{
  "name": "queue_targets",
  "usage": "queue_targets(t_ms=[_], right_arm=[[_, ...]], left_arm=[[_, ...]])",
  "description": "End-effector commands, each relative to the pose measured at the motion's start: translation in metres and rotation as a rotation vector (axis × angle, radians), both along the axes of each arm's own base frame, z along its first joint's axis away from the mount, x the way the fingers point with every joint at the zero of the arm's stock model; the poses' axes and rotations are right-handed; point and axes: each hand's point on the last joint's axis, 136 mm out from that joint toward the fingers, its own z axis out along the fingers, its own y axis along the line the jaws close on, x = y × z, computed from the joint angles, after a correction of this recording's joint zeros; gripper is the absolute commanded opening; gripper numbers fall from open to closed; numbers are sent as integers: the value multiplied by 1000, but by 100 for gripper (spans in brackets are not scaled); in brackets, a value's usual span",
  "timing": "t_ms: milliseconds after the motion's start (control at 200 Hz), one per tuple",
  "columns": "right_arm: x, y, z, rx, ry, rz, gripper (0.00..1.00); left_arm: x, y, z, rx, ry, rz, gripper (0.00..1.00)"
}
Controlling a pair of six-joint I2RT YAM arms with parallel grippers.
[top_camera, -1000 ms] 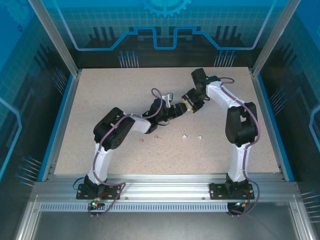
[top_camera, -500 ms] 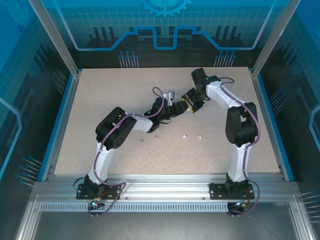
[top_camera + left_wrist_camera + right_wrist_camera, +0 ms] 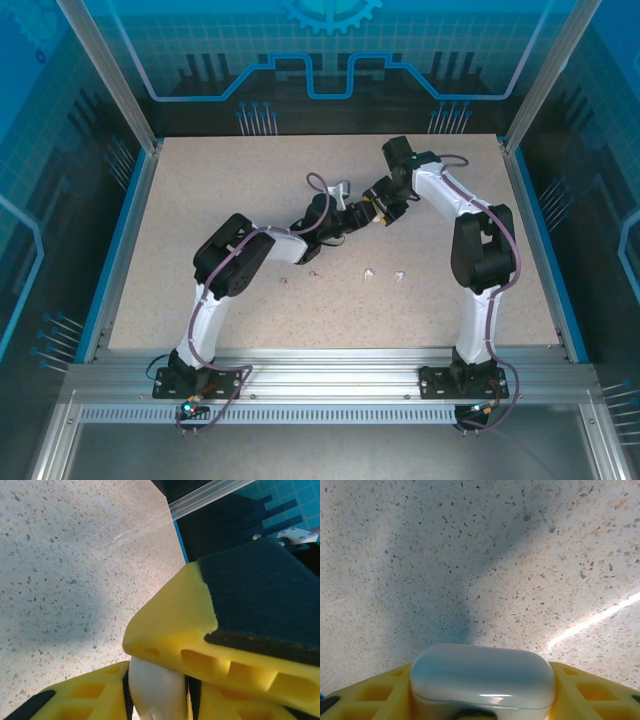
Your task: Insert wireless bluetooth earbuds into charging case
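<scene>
The white case [image 3: 482, 672] is clamped in the right claw [image 3: 482, 700], with a yellow finger on each side. The left claw [image 3: 156, 692] is seen right up against the right claw. Its fingers [image 3: 75, 700] are pressed on both sides of the same white case. On the worktop [image 3: 200, 200], apart from both claws and nearer the arm bases, two white earbuds [image 3: 369, 272] are seen below the right claw. Two pinkish earbuds [image 3: 314, 272] are seen beside the left arm.

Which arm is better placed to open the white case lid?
Probably left: the right tool holds the white case, while the left tool pinches its rounded white end, free to pull.
</scene>
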Motion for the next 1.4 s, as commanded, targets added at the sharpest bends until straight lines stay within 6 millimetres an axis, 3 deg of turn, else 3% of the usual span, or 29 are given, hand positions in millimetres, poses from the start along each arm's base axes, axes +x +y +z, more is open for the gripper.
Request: queue_targets(t_ms=[0,315,460,630,790,905,1071,1261,1396], right_arm=[[0,8,11,29,-18,2,55],[0,9,10,34,-20,1,55],[2,9,13,37,-26,0,55],[21,-3,34,71,-95,-7,82],[30,-38,67,31,-237,41,90],[20,-57,66,50,-348,84,92],[3,-62,68,57,-587,219,92],[-31,-41,91,118,-879,393,92],[-64,-25,82,135,-935,515,92]], left_arm=[[7,-5,-1,-17,-17,16,34],[7,-9,-1,-25,-14,9,17],[6,-9,-1,-24,-10,6,0],[-1,-9,-1,-26,9,-8,0],[-18,-5,5,7,20,-72,0],[-34,2,18,43,3,-154,0],[-50,15,42,89,-34,-281,0],[-63,28,75,142,-87,-407,0],[-66,38,93,123,-101,-453,0]])
